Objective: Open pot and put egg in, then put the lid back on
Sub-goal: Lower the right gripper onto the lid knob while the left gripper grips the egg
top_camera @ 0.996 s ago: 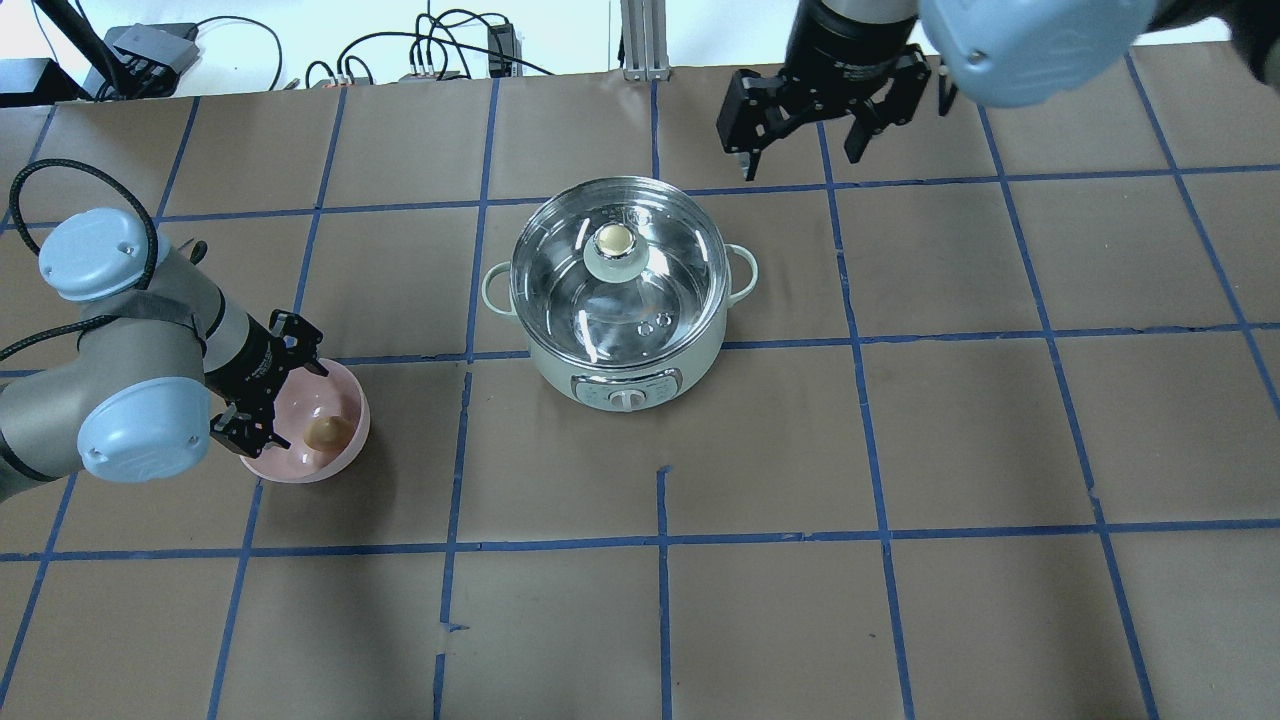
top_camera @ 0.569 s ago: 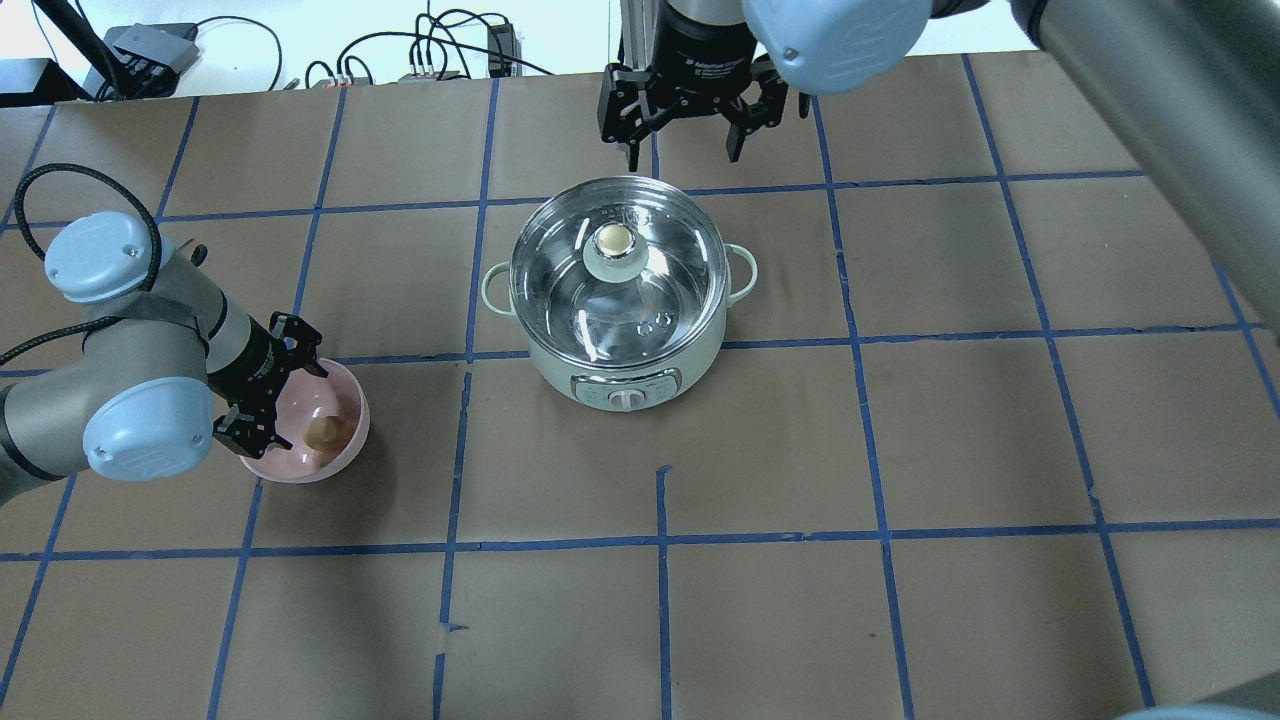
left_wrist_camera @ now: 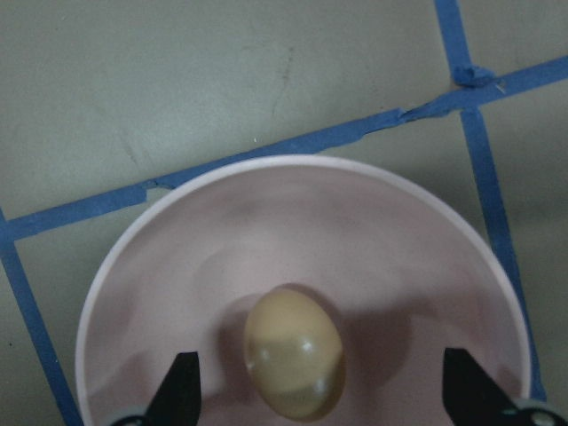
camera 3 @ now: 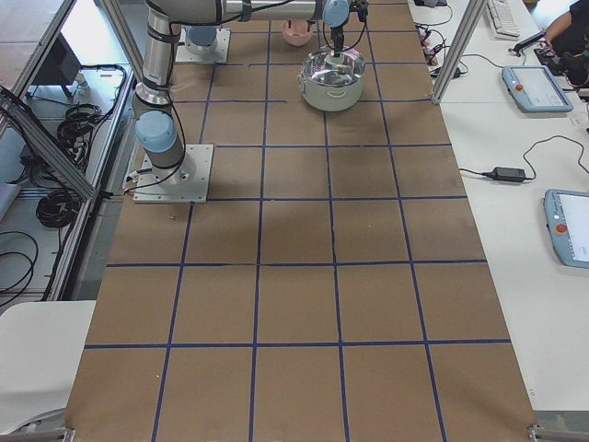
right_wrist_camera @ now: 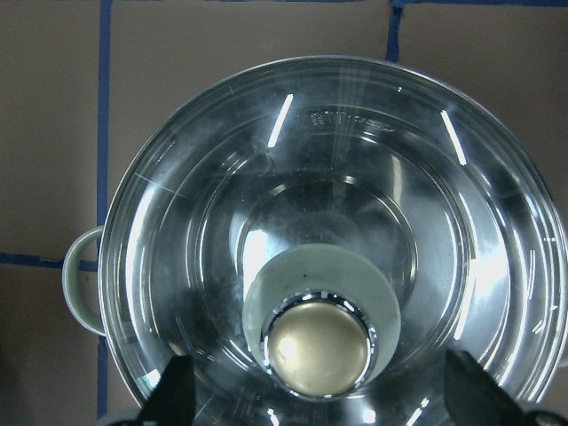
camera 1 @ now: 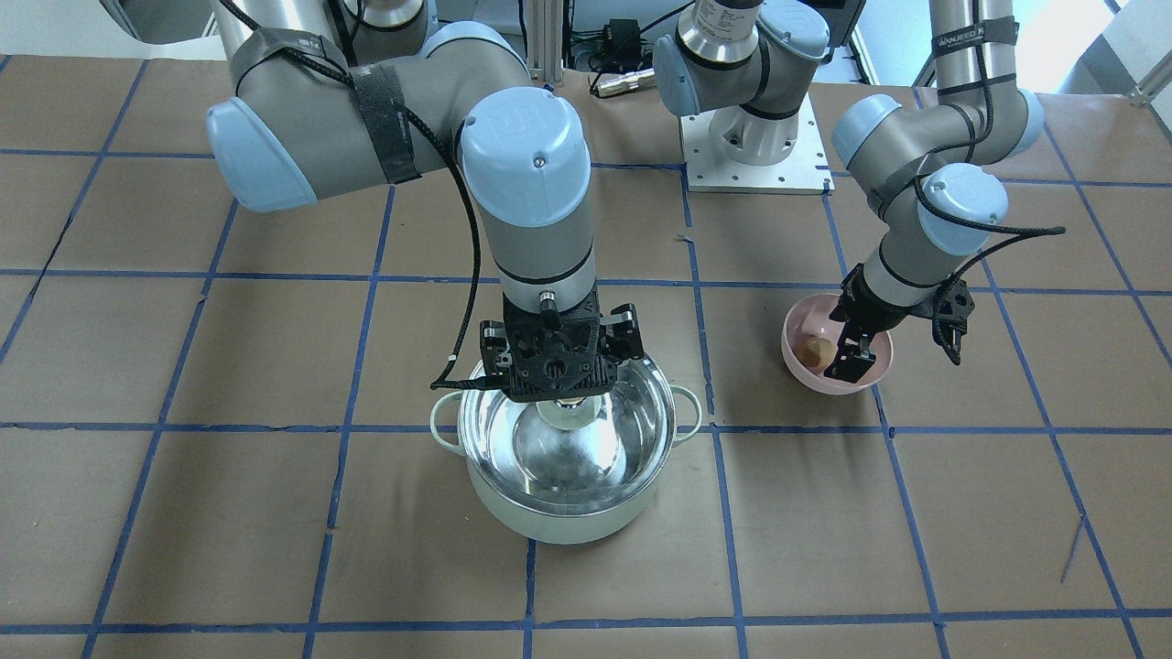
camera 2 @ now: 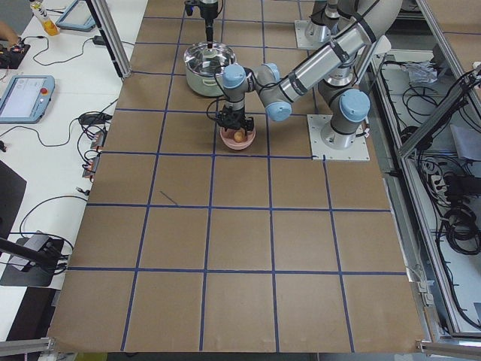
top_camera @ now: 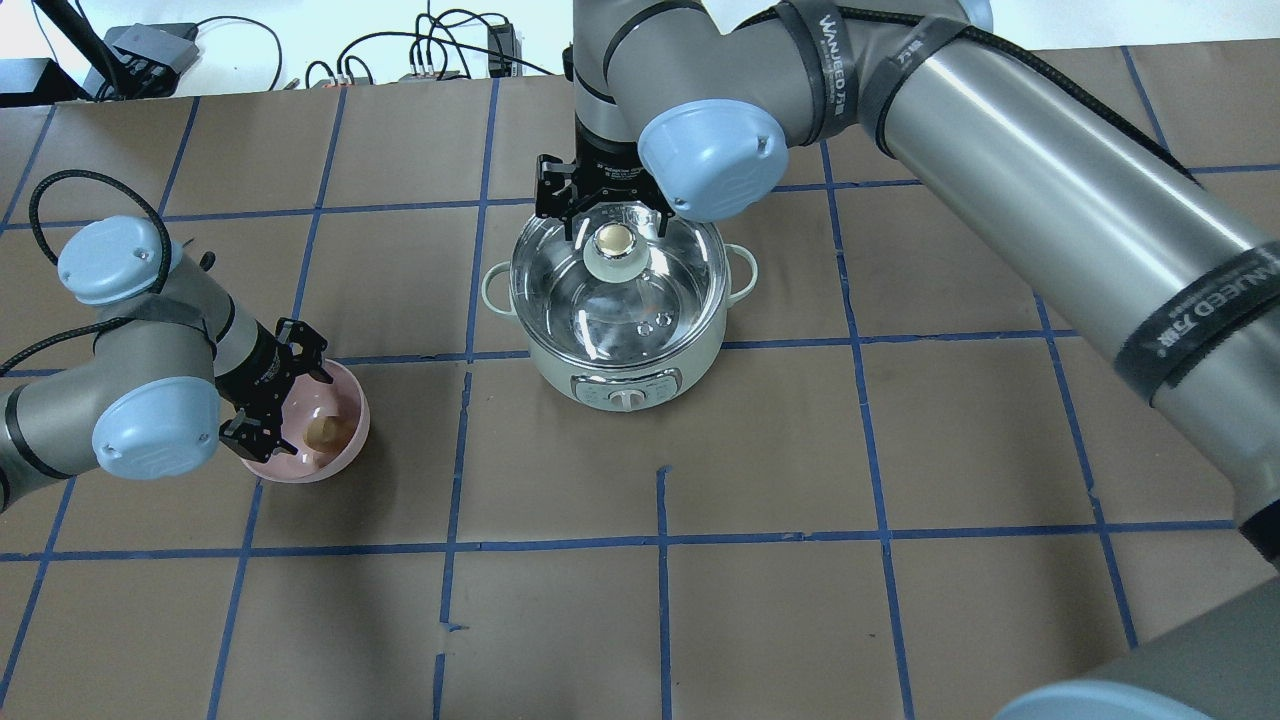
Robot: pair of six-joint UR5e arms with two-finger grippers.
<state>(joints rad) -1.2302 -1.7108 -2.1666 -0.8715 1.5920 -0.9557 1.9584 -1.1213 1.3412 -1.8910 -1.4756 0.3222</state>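
tan egg (left_wrist_camera: 294, 352), lid knob (right_wrist_camera: 319, 352), each between wide jaws

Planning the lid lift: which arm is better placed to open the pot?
Right: the right gripper hangs open over the knob of the lid; the left gripper straddles the egg in the pink bowl.

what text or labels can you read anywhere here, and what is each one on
"WANJEED": wrist-side black strap on the right arm.
"WANJEED" plus characters I cannot read: second black strap, same arm.
"WANJEED": black strap on the left arm.
Too small or blurred: print on the lid, control panel of the pot.
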